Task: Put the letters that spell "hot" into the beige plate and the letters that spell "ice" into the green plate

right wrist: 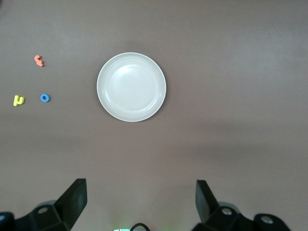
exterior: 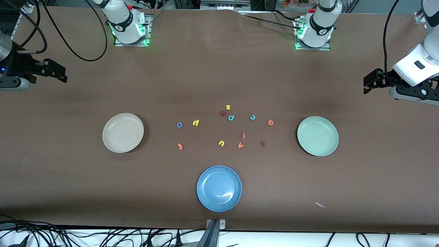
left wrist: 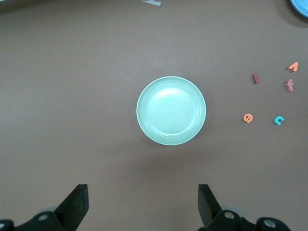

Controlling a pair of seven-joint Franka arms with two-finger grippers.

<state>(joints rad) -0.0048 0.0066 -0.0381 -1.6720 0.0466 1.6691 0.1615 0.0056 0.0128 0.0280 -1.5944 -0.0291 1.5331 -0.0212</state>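
Three plates [exterior: 123, 132] and twelve foam letters [exterior: 231, 117] lie on the table.

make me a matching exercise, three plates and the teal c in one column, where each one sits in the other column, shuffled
Column one:
1. beige plate
2. green plate
3. blue plate
4. teal c

Column two:
A. nearest of these to the front camera, about midway between the two ends of the table
B. toward the left arm's end of the table, nothing in it
C. among the loose letters, beside the orange e
D. toward the right arm's end of the table, nothing in it

Pairs: 1-D, 2-B, 3-A, 4-C
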